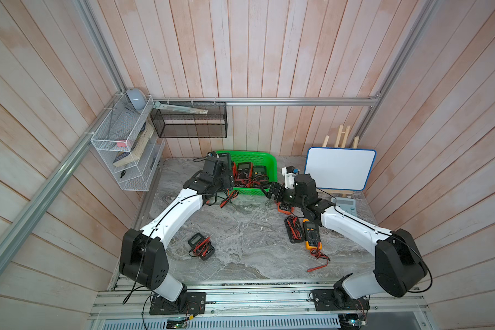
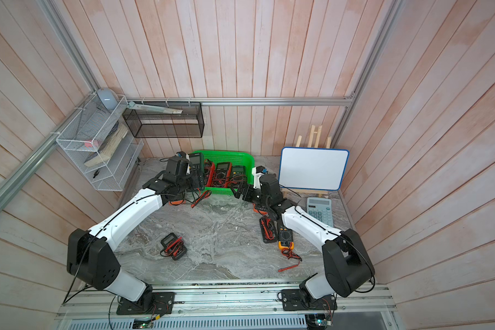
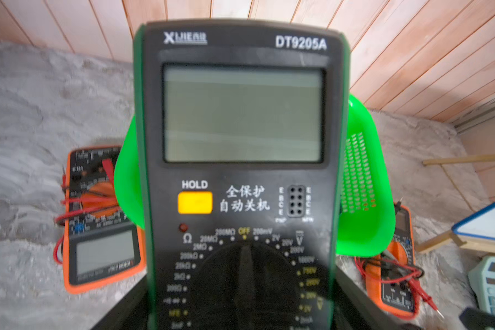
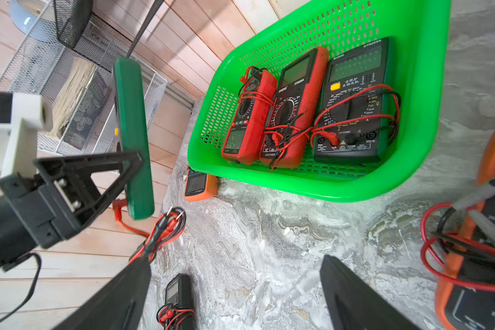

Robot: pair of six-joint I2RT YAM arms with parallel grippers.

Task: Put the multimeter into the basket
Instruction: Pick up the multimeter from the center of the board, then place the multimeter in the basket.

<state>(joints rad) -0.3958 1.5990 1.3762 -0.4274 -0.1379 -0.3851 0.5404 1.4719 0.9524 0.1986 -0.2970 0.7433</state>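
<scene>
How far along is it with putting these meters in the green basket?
Done: three multimeters lie in the basket. In hand: the left gripper holds a green multimeter upright, raised near the basket, not yet inside. Left: several more lie on the table, including the yellow multimeter.

A whiteboard [image 1: 340, 168] leans on a wooden easel [image 1: 342, 137] just beyond the right jaws. A calculator [image 1: 346, 206] lies flat on the marbled bench [image 1: 249, 237] outward of them. Well beyond the left jaws, a wire rack [image 1: 123, 143] carries a grey mouse [image 1: 135, 98] and a worn book [image 1: 137, 148]. A mesh bin [image 1: 189, 123] hangs beside it.
</scene>
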